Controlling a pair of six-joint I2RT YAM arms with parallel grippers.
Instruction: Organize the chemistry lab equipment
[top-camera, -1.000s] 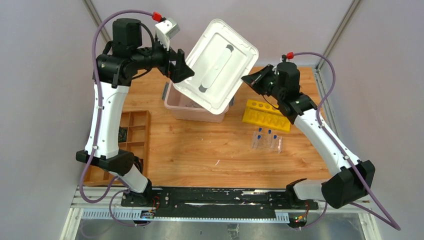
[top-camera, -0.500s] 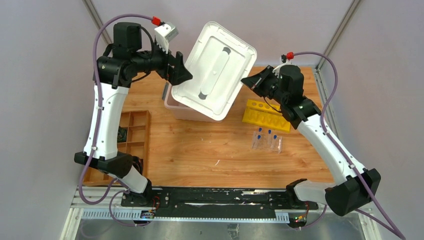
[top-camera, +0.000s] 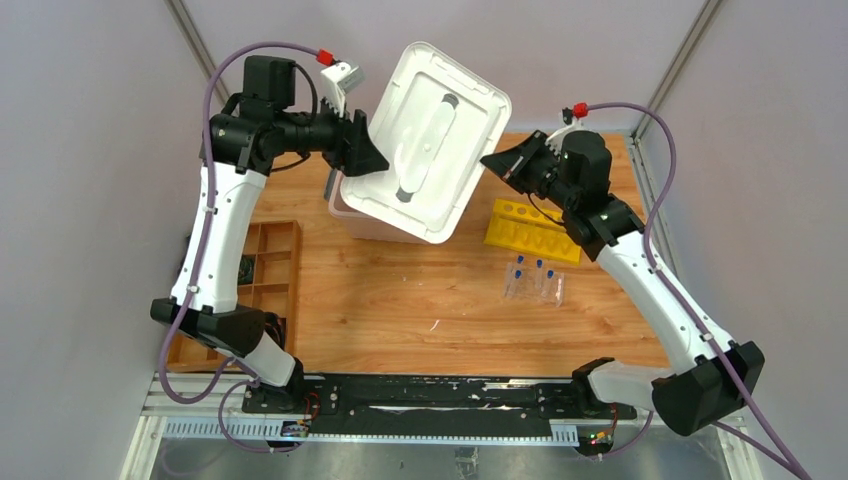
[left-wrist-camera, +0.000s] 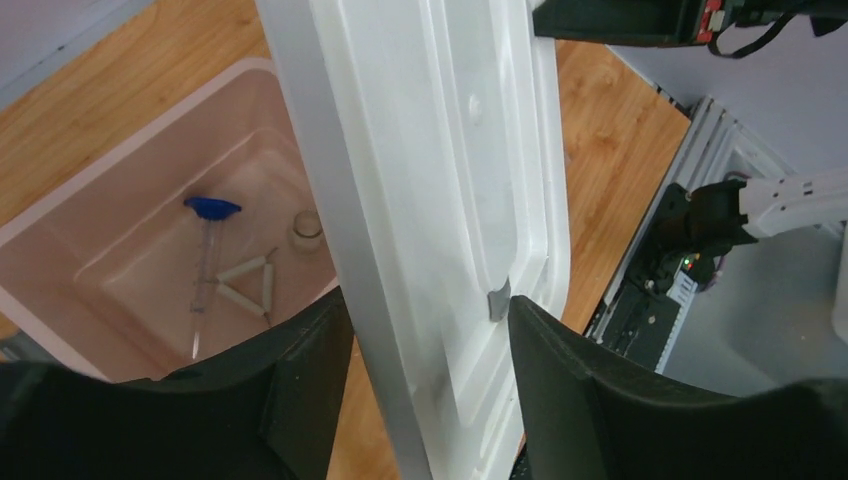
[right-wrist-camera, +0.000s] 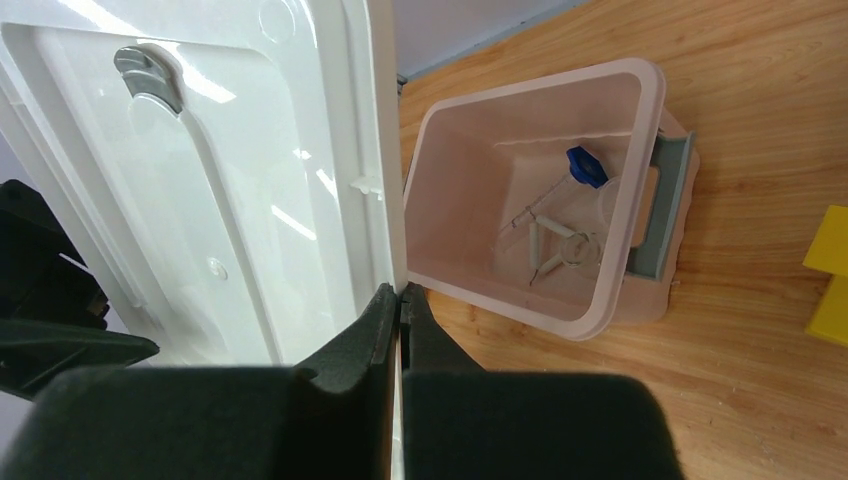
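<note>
Wood tabletop (top-camera: 400, 310) between grey walls, with pink bin (top-camera: 372, 225) toward the far edge, open on top. Directly above bin, tilted steeply and clear of its rim: white lid (top-camera: 430, 135), gripped at one edge only. On the side left of bin, left gripper (top-camera: 362, 150), jaws spread wide around lid's edge, closing but not yet clamped on it. On the side right of bin, right gripper (top-camera: 497, 165), fingers nearly together, pinching lid's thin rim. Inside bin, lying on its floor: blue piece (left-wrist-camera: 211, 207) on a clear stem, white triangle (left-wrist-camera: 245, 283) just beside the stem, small clear beaker (left-wrist-camera: 306, 230) near the triangle. Same three seen from the right wrist, close to the wall bearing grey handle (right-wrist-camera: 660, 205). Right of bin, flat on the wood: yellow rack (top-camera: 532, 232), its holes unfilled. Right of bin and nearer the arm bases, just in front of the yellow one: clear rack (top-camera: 533, 285) holding tubes (top-camera: 539, 264) with blue caps, upright. Left of bin and nearer the bases: wooden tray (top-camera: 268, 262) with compartments, partly hidden behind the left arm.
</note>
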